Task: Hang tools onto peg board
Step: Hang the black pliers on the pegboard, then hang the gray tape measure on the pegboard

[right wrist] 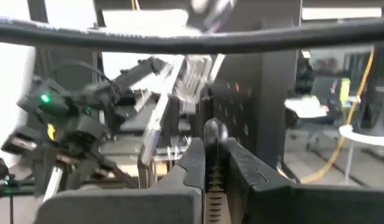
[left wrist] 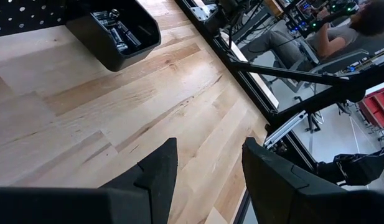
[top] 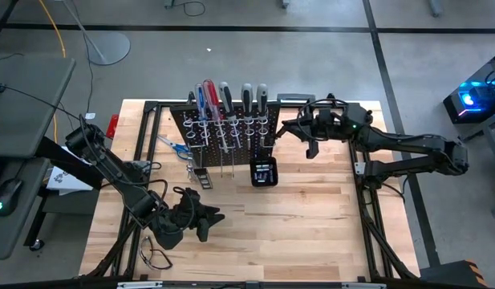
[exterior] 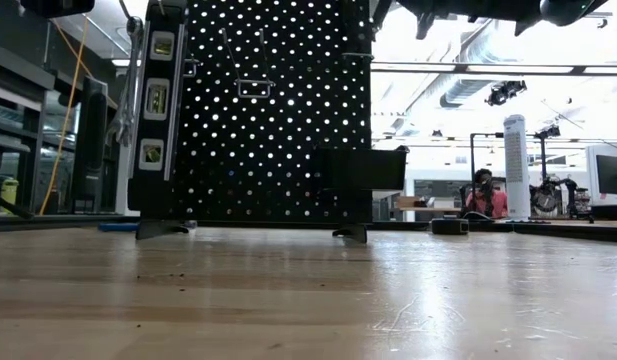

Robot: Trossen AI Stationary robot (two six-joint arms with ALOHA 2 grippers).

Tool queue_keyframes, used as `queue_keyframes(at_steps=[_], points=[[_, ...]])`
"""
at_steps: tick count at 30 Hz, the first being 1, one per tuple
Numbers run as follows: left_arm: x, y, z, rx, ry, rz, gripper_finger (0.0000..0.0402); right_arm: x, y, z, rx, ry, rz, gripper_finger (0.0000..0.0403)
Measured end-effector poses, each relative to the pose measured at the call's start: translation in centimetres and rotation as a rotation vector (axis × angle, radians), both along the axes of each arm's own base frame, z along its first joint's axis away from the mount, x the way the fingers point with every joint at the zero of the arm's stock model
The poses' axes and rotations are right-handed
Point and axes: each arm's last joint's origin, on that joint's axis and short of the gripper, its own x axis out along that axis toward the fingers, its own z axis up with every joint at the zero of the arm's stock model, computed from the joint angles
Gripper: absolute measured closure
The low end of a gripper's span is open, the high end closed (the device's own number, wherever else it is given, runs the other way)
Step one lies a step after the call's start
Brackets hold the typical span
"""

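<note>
The black peg board stands upright on its feet at the table's far middle. Several screwdrivers hang in its rings. Blue-handled scissors lie left of it and a silver wrench hangs at its left side. My right gripper is level at the board's right edge, shut, with a small grey round-ended thing between its fingertips. My left gripper hangs open over the near left of the table, holding nothing. My right gripper pinches a thin grey thing between its two fingers; its rounded end sticks out past the fingertips. The fingers come in about level from the table's right side. What tool it is and how the rest of it sits is hidden by the fingers.
A small black box with metal bits hangs on the board's lower right. A level with yellow vials hangs at the board's left edge. Bare wood lies between my left gripper and the box. A person sits beyond the table.
</note>
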Motion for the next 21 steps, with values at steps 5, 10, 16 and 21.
queue_keyframes(at_steps=[5, 10, 16, 21], points=[[0.0, 0.0, 0.0, 0.001, 0.001, 0.0, 0.0241, 0.1, -0.1, -0.9, 0.057, 0.09, -0.012, 0.0363], [0.0, 0.0, 0.0, 0.004, 0.004, 0.0, 0.0241, 0.1, -0.4, -1.0, 0.164, 0.086, -0.115, 0.0281], [0.0, 0.0, -0.1, -0.006, 0.012, -0.015, 0.0241, -0.8, -0.1, -0.1, 0.175, 0.044, -0.109, 0.0215], [-0.2, -0.4, -0.3, -0.065, 0.075, -0.119, 0.0241, -2.4, 0.5, 0.3, 0.222, 0.085, -0.108, 0.0205]])
